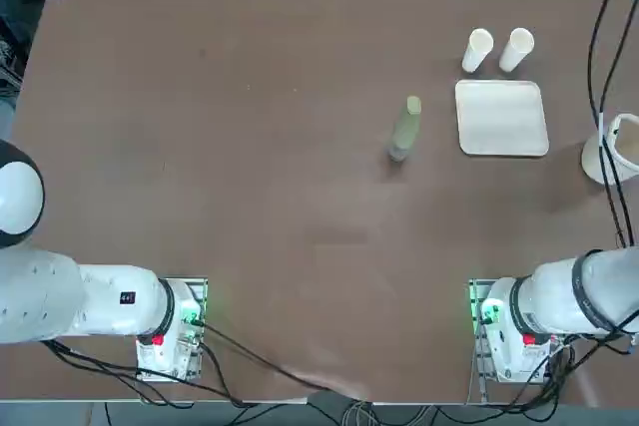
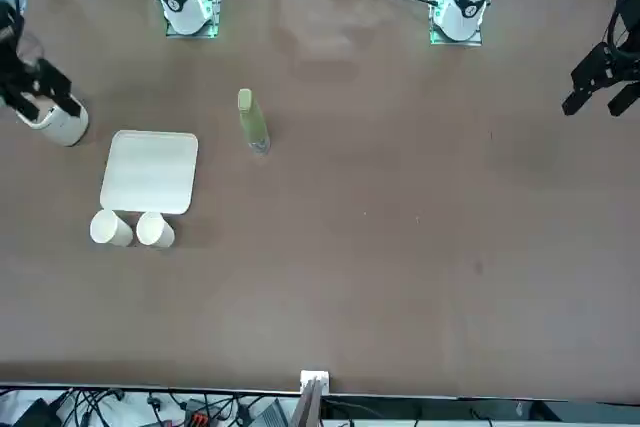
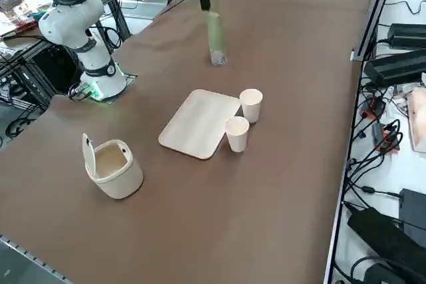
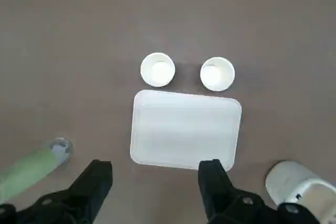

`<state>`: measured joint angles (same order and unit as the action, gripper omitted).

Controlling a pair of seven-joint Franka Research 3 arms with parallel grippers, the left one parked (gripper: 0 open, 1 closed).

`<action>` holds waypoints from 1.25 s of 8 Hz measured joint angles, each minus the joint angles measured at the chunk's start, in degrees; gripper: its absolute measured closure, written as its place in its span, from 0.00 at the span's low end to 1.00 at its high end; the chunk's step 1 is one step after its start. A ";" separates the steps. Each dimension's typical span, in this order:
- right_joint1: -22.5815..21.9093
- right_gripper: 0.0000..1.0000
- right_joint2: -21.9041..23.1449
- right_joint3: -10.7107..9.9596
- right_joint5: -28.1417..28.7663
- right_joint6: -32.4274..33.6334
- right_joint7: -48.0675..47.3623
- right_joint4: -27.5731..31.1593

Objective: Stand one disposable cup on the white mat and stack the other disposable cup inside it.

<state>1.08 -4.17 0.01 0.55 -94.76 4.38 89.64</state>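
1. Cup [image 4: 157,70] and second cup [image 4: 217,74] stand upright on the brown table [image 1: 250,197], apart, just beyond the mat's far edge. Neither is on the mat [image 1: 501,137]; stacking is not done.
2. Right claw [image 4: 156,165] is spread wide over the work area, nothing between its fingers. The height and spread suit an approach; judged next step: lower to one cup and take it by the wall.
3. Mouths face up, presumably so that one cup can receive the other without turning. The gap between them should leave room for a finger, though a careless descent could tip the neighbour.
4. Cups: white, smooth, thin-walled, tapering to a narrower base. They look light and likely to dent under a hard squeeze.
5. Mat: off-white, flat, square-like, rounded corners, slight rim.
6. Tub [image 3: 119,176]: cream, round, lid raised. Bottle [image 3: 216,41]: pale green, slim, clear at one end.
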 joint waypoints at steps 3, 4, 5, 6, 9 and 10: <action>-0.99 0.00 -10.90 0.04 0.05 -8.54 0.07 0.10; -1.96 0.00 -14.08 0.10 0.10 -11.29 0.04 0.21; -3.37 0.01 -16.93 0.18 0.11 -14.18 -0.03 0.28; -4.84 0.03 -19.16 0.21 0.11 -15.99 -0.19 0.26; -5.65 0.10 -23.70 -0.07 0.00 -17.56 -0.25 0.85; -5.58 0.12 -24.85 -0.17 -0.33 -17.91 -0.21 1.16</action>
<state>-4.50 -29.02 -0.17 0.22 -112.67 4.17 90.80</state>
